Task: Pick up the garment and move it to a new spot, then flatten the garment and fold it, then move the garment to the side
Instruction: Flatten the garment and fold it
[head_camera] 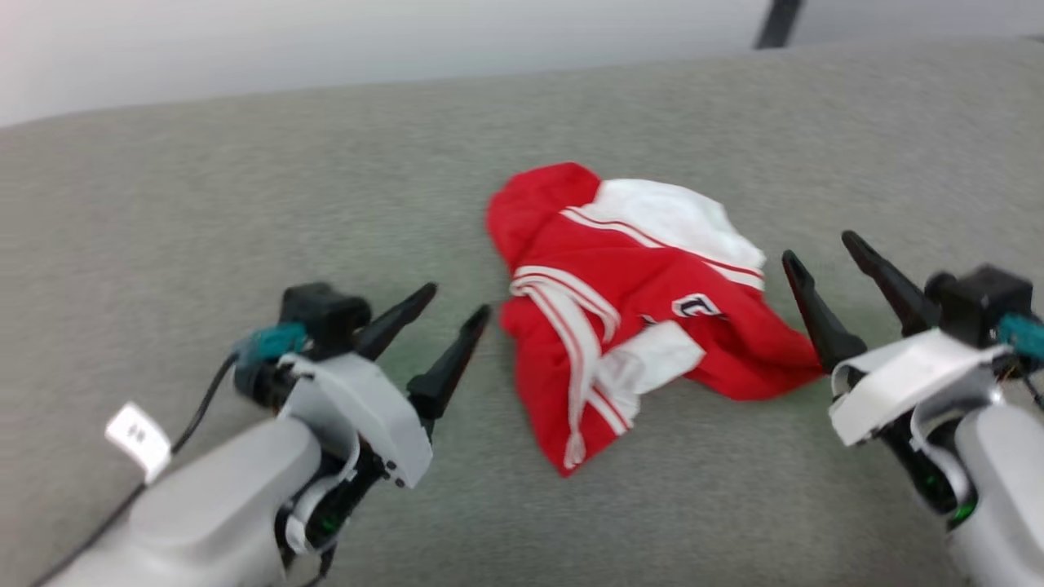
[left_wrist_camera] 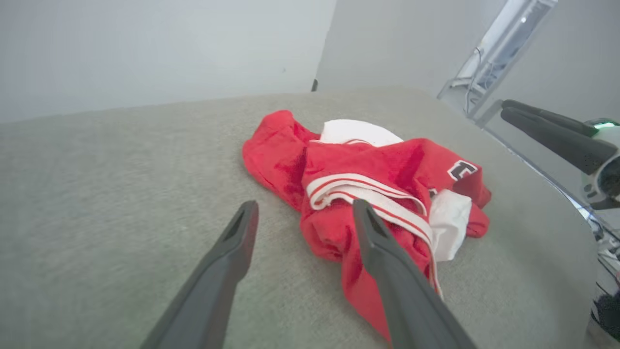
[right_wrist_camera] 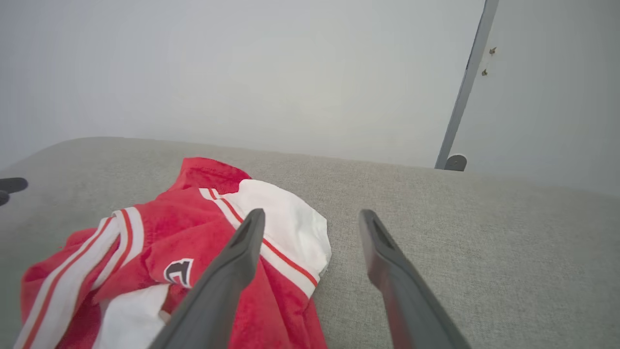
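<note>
The garment [head_camera: 644, 310] is lying bunched in a heap on the grey padded surface [head_camera: 245, 187], being flanked by the left gripper [head_camera: 459, 297] and the right gripper [head_camera: 817, 244], both being held wide apart with nothing in them. Pickup isn't done yet, so a thick outer fold is probably worth being pinched on each side, not the loose striped band [head_camera: 563, 306], or it's just getting dragged.

One garment [head_camera: 636, 302] lies between two grippers, the left gripper [head_camera: 459, 297] just off one edge and the right gripper [head_camera: 817, 244] off the other. Four dark fingers [head_camera: 451, 352] in all, two apiece. One logo patch [head_camera: 696, 306], one grey surface [head_camera: 245, 204], and seemingly a single dark post [head_camera: 779, 23] far beyond both grippers
</note>
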Tool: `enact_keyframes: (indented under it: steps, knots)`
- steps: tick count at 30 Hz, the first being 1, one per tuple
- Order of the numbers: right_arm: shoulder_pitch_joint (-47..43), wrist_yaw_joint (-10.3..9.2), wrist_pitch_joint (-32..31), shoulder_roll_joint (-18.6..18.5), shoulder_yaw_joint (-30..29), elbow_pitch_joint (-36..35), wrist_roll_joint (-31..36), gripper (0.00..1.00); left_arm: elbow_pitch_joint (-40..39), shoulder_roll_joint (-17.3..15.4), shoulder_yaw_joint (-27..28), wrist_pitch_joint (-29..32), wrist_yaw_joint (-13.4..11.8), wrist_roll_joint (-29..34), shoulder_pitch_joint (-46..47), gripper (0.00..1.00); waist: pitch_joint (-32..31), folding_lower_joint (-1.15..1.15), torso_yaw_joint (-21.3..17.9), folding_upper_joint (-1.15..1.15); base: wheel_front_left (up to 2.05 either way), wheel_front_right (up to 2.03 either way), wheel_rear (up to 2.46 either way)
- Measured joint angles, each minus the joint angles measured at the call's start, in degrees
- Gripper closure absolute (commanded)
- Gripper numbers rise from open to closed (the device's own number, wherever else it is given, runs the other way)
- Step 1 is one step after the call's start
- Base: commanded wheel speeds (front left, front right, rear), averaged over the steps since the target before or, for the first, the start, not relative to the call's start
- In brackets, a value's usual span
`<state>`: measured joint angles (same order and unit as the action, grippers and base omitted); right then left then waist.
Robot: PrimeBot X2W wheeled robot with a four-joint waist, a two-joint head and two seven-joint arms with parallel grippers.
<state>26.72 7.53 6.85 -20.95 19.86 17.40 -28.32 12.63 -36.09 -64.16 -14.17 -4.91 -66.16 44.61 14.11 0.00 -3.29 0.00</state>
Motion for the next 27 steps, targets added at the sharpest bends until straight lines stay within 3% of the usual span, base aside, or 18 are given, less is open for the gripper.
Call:
enact_keyframes:
  steps: [2, 4, 5, 7, 11, 13, 16, 24, 27]
  knots:
    - [1.1, 0.0, -1.1, -1.2, 1.1, 0.4, -0.7, 0.0, -0.5, 0.2, 1.5, -0.5, -1.2, -0.3, -1.6, 0.0, -0.2, 0.0, 0.8, 0.0, 0.0, 0.0, 0.0]
    - [4.0, 0.0, -4.8, -4.8, 3.9, 2.3, -4.3, 0.0, -2.9, 2.0, 7.4, -0.7, -3.5, 0.7, -6.9, 0.0, -0.6, 0.0, 3.3, 0.0, 0.0, 0.0, 0.0]
    - [4.0, 0.0, -4.8, -4.8, 3.9, 2.3, -4.3, 0.0, -2.9, 2.0, 7.4, -0.7, -3.5, 0.7, -6.9, 0.0, -0.6, 0.0, 3.3, 0.0, 0.0, 0.0, 0.0]
    - [6.3, 0.0, -6.9, -7.1, 5.7, 3.5, -6.0, 0.0, -4.7, 3.7, 13.4, -0.9, -4.3, 3.4, -10.8, 0.0, -0.8, 0.0, 4.9, 0.0, 0.0, 0.0, 0.0]
    - [11.1, 0.0, -14.0, -10.5, 9.3, 6.6, -12.4, 0.0, -6.9, 6.3, 23.2, -1.0, -5.3, 11.5, -19.5, 0.0, -1.0, 0.0, 8.2, 0.0, 0.0, 0.0, 0.0]
    - [14.9, 0.0, -20.9, -13.6, 13.5, 9.2, -16.4, 0.0, -8.9, 9.0, 30.5, -1.0, -5.2, 17.7, -24.5, 0.0, -0.9, 0.0, 10.3, 0.0, 0.0, 0.0, 0.0]
    - [17.7, 0.0, -24.8, -15.4, 15.5, 11.3, -18.6, 0.0, -9.8, 10.3, 34.4, -1.0, -5.1, 22.0, -27.0, 0.0, -0.6, 0.0, 11.6, 0.0, 0.0, 0.0, 0.0]
    - [25.1, 0.0, -35.8, -19.3, 22.4, 18.0, -24.7, 0.0, -10.3, 17.5, 42.7, -1.0, -0.8, 34.9, -31.4, 0.0, 2.0, 0.0, 15.3, 0.0, 0.0, 0.0, 0.0]
    - [27.4, 0.0, -37.1, -20.3, 24.9, 19.5, -24.7, 0.0, -11.1, 20.8, 45.4, -1.0, 1.6, 37.6, -31.7, 0.0, 3.5, 0.0, 16.2, 0.0, 0.0, 0.0, 0.0]
